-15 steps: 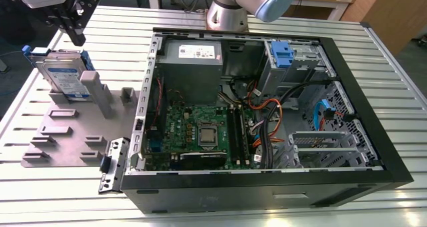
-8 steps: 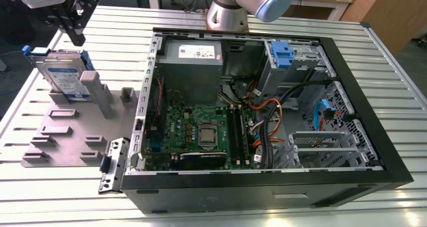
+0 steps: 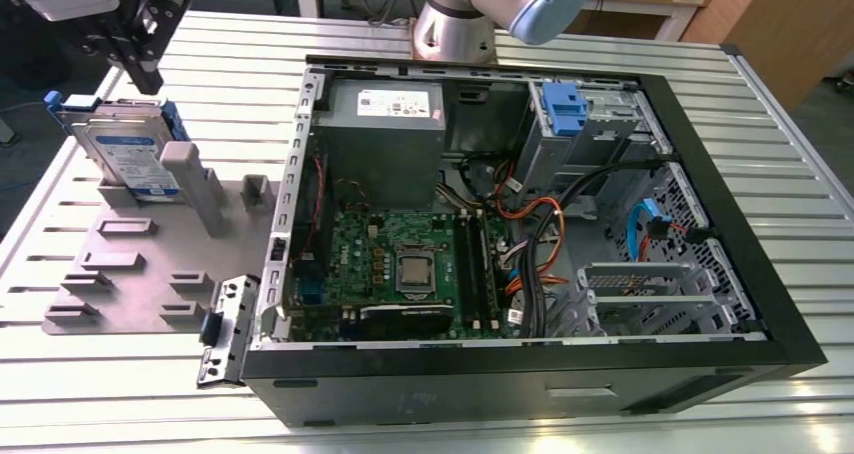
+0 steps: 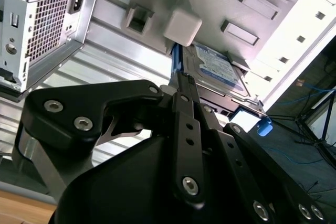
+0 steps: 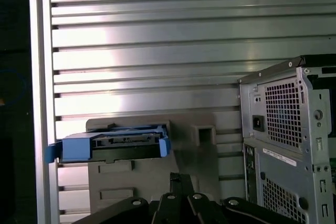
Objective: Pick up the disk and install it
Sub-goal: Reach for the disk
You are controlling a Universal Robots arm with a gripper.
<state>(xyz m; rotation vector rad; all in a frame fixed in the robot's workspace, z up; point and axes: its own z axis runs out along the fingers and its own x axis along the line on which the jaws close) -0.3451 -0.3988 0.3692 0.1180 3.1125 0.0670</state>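
1. Probably the disk (image 3: 131, 149) is fairly heavy for its size and quite stiff: a metal body in a plastic carrier, so it should not flex in a grip.
2. Its flat metal faces look smooth and may slip. The blue carrier rails along the edges seem the safer hold, since plastic gives the pads more bite.
3. Only its upper part stands free of the stand (image 3: 134, 274), so that is the reachable place to pinch it, across the thin dimension.
4. I judge it sensitive to knocks. A drop or a hard bump against the case (image 3: 534, 384) could harm it, so a firm, centred hold matters more than a strong squeeze.
5. It looks like a flat silver rectangle with a white-and-blue label on the broad face, framed in bright blue. Seen edge-on in the first wrist view, the disk (image 5: 113, 145) shows blue tabs sticking out at both ends.
6. It stands on edge in the grey stand, propped beside a grey post, on the slatted table (image 3: 120, 394). That is on the exterior view's left of the open case and apart from it.
7. The gripper (image 3: 144, 76) hovers just above the disk without touching it. In the first wrist view its fingers (image 5: 176, 182) look closed together with nothing between them.
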